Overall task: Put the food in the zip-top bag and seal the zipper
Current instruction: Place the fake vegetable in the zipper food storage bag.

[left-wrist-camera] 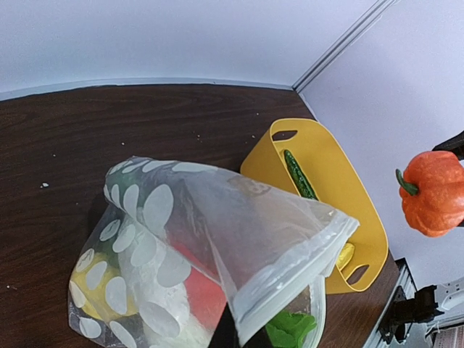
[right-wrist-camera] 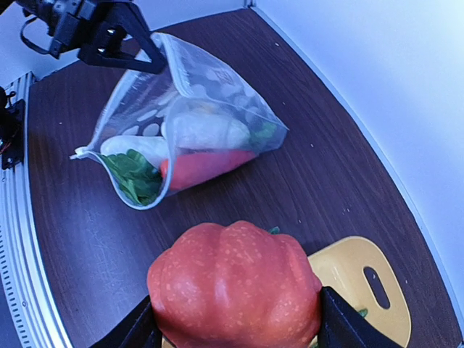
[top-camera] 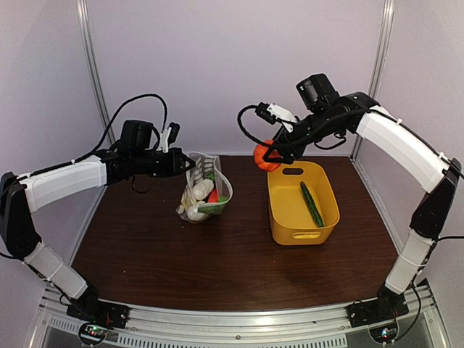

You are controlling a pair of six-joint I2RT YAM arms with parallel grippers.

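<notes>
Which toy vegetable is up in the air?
The orange pumpkin, gripped by the right gripper; the cucumber lies in the yellow basket, others in the bag.

Left wrist view: left tool [left-wrist-camera: 224, 332] reduced to a dark sliver at the bottom edge; zip-top bag [left-wrist-camera: 217, 239] cut off below. Pumpkin [left-wrist-camera: 435, 192] clipped by the right edge.
Right wrist view: pumpkin's underside out of frame; right tool [right-wrist-camera: 233, 322] shows only dark edges either side; yellow basket [right-wrist-camera: 362, 279] mostly hidden behind it.
Top view: food [top-camera: 203, 192] in bag too small to sort.
</notes>
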